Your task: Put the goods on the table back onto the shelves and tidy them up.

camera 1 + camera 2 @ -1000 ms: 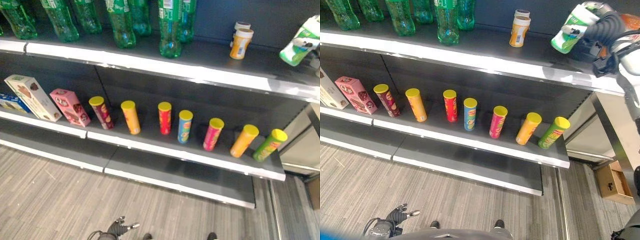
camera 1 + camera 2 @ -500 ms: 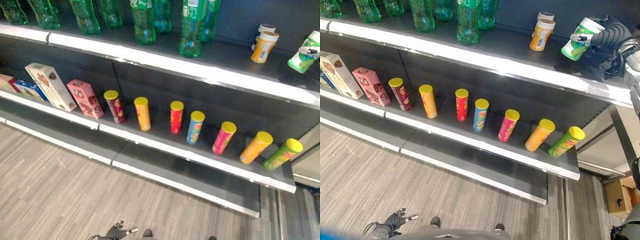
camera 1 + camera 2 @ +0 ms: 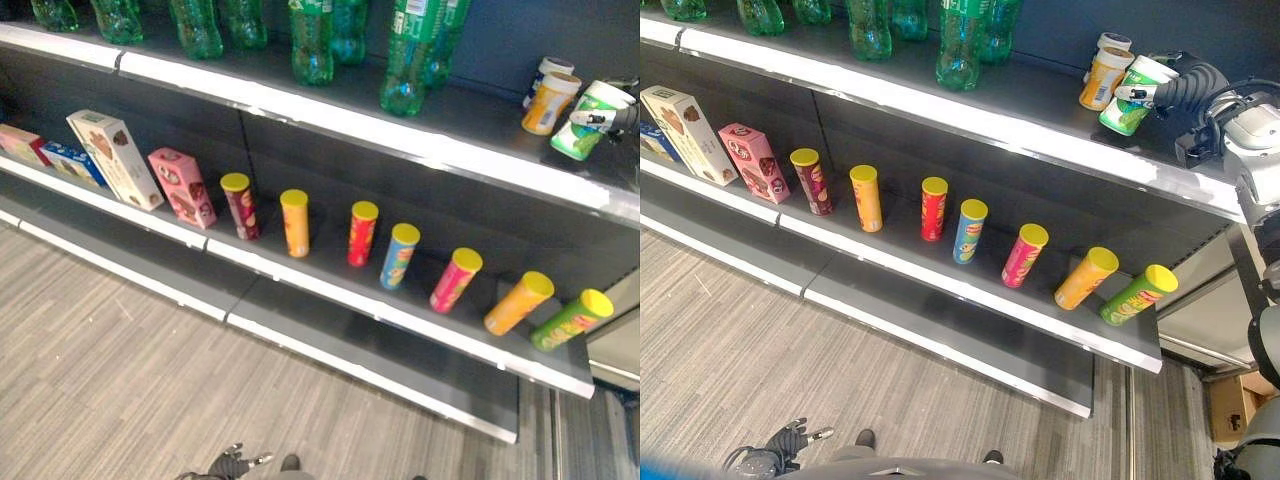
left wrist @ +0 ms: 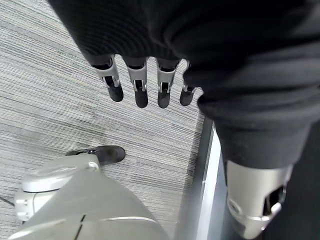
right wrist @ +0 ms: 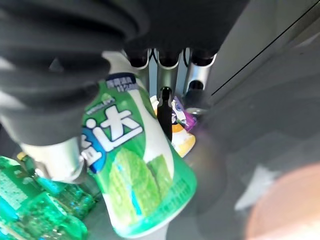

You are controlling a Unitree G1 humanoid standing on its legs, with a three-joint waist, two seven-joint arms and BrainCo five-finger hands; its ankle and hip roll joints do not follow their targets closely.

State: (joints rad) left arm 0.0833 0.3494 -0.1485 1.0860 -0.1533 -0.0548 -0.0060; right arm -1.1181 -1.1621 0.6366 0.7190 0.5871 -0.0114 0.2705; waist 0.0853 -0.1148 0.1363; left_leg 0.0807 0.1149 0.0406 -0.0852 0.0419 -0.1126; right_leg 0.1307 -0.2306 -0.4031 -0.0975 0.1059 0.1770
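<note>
Right hand (image 3: 1185, 85) curls around a green-and-white canister (image 5: 137, 175); its wrist view reveals an orange bottle (image 5: 180, 140) just beyond. Left hand (image 4: 145, 85) hangs relaxed, empty.

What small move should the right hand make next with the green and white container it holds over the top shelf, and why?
Probably lower the green and white container upright onto the top shelf beside the orange containers, then let go. The right hand grips it tilted, apparently above the shelf surface, close to those containers. The left hand hangs well above the floor.
</note>
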